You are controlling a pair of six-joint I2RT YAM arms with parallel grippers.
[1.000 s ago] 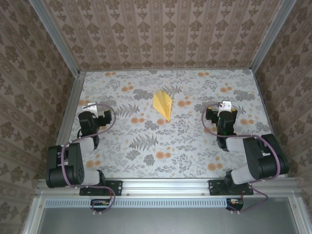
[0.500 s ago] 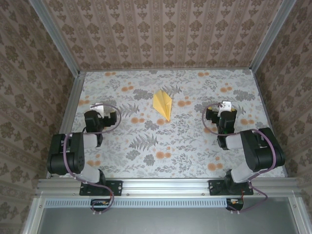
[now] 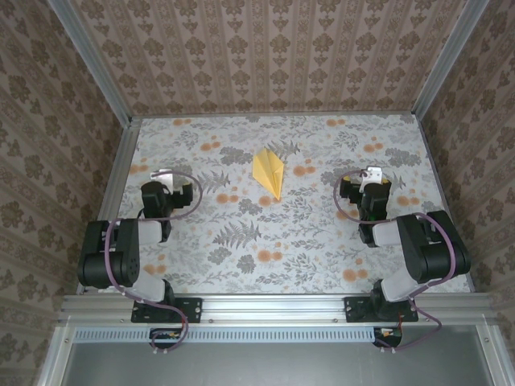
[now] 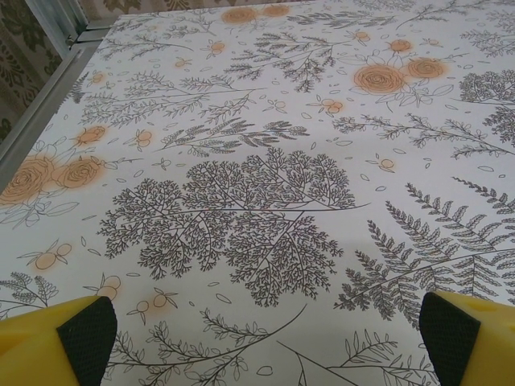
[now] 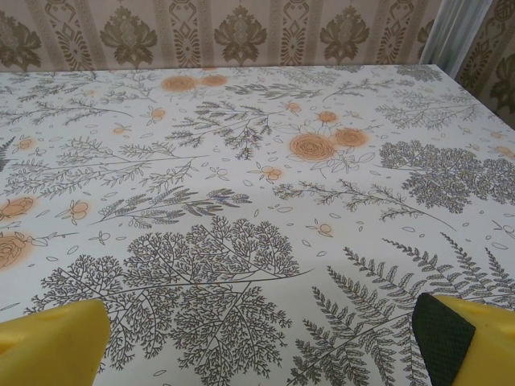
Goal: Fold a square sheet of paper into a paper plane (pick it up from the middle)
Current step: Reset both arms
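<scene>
You've got the plane (image 3: 269,171) lying flat on the cloth (image 3: 241,241), a bit past centre toward the back wall. Its point aims at the near edge and its wide tail at the back. It's folded, w/ a centre crease and 2 slanted wings. Neither arm touches it.

Your L gripper (image 3: 160,175) sits over the left side of the table, well apart from the plane. In the L wrist cam its 2 yellow fingers (image 4: 84,338) stand at the bottom corners, spread wide w/ bare cloth between them, so it's gripping nothing.

Your R gripper (image 3: 372,174) sits over the right side, approx level w/ the L one and also well apart from the plane. In the R wrist cam its fingers (image 5: 52,338) are spread just as wide over the cloth, and it's gripping nothing.
</scene>
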